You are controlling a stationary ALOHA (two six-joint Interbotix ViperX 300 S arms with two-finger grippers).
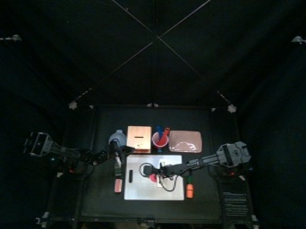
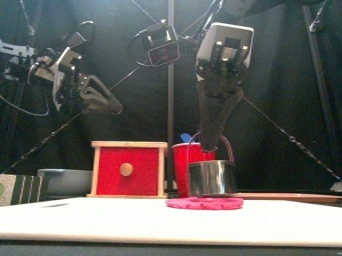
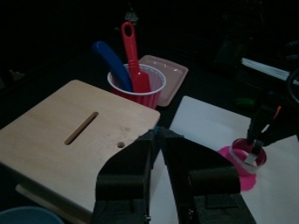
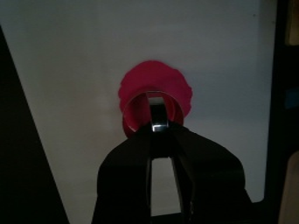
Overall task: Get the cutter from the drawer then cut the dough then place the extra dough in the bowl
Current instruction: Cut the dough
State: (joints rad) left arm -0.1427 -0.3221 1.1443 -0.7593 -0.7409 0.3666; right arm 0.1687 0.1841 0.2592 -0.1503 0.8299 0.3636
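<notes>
While your right gripper point(image 4: 156, 125) clamps the cutter point(image 2: 207, 178) on the dough point(image 4: 155, 87), bare white cutting board point(image 4: 70, 105) surrounds it.

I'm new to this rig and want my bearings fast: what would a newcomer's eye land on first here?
The right claw holds a round metal cutter on the pink dough, on the white board at the table's front. Behind stand a wooden box with a red drawer front and a red cup with a blue knife and a red spatula. The left claw hangs over the box.
</notes>
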